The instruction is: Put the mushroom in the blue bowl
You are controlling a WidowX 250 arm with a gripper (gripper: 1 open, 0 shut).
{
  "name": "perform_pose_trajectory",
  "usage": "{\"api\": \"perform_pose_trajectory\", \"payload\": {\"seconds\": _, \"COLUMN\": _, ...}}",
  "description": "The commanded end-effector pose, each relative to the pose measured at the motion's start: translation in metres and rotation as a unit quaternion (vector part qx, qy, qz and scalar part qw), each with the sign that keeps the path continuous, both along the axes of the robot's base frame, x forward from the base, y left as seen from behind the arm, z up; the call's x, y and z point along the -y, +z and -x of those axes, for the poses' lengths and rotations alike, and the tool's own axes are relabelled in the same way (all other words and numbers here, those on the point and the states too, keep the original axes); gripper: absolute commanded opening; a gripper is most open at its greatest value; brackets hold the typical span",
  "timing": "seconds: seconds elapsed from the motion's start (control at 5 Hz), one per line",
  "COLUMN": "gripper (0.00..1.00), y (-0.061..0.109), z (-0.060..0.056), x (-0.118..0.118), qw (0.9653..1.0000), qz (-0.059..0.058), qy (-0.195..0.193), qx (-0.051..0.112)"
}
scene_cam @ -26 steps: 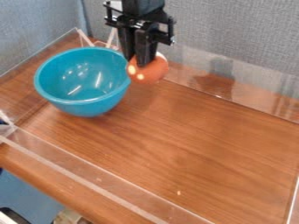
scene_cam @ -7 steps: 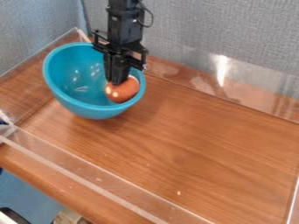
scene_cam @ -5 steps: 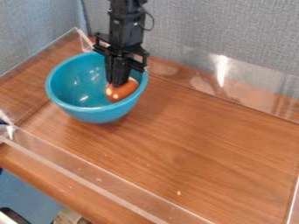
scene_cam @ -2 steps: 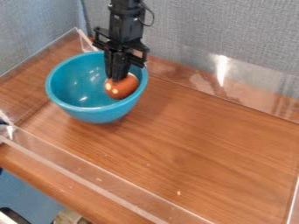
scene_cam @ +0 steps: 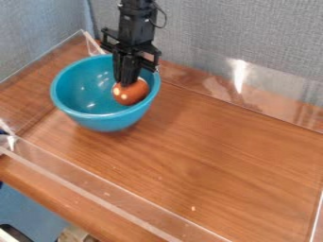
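The black gripper (scene_cam: 128,83) points straight down over the right-hand part of the blue bowl (scene_cam: 78,97), its fingers reaching below the rim. Its jaws are drawn in narrow and clamp the mushroom (scene_cam: 130,92), whose reddish-orange cap shows between and just under the fingertips. The mushroom sits inside the bowl's opening, close to the inner wall on the side nearest the arm; whether it touches the bowl's wall or floor cannot be told from this view. The bowl stands upright on the brown wooden surface (scene_cam: 214,142), toward the far left corner, near the grey textured backdrop (scene_cam: 240,28). A clear plastic wall (scene_cam: 76,184) runs along the edges of the surface, with the near section crossing the lower left of the view.
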State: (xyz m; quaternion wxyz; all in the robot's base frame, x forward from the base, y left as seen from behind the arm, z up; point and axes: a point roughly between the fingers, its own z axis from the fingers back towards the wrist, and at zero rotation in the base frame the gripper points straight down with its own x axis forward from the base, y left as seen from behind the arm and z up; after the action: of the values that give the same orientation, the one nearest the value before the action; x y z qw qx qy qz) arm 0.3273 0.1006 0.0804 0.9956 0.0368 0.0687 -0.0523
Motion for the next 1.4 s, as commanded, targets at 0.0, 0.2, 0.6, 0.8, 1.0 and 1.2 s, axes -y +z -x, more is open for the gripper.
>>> {"api": "perform_pose_trajectory", "payload": {"seconds": 0.0, "gripper": 0.0, "y": 0.016, "z": -0.007, "x": -0.014, "qw": 0.9994, "qz": -0.012, "qy": 0.016, "qx": 0.029}}
{"api": "perform_pose_trajectory", "payload": {"seconds": 0.2, "gripper": 0.0, "y": 0.016, "z": -0.005, "x": -0.015, "qw": 0.9993, "qz": -0.012, "qy": 0.021, "qx": 0.028}}
{"api": "perform_pose_trajectory", "payload": {"seconds": 0.6, "gripper": 0.0, "y": 0.015, "z": -0.001, "x": -0.018, "qw": 0.9991, "qz": -0.012, "qy": 0.031, "qx": 0.026}}
{"api": "perform_pose_trajectory", "payload": {"seconds": 0.8, "gripper": 1.0, "y": 0.017, "z": 0.001, "x": -0.019, "qw": 0.9989, "qz": -0.012, "qy": 0.036, "qx": 0.026}}
{"api": "perform_pose_trajectory", "payload": {"seconds": 1.0, "gripper": 1.0, "y": 0.018, "z": 0.004, "x": -0.02, "qw": 0.9988, "qz": -0.012, "qy": 0.041, "qx": 0.026}}
{"api": "perform_pose_trajectory", "payload": {"seconds": 1.2, "gripper": 1.0, "y": 0.024, "z": 0.009, "x": -0.017, "qw": 0.9985, "qz": -0.009, "qy": 0.044, "qx": 0.031}}
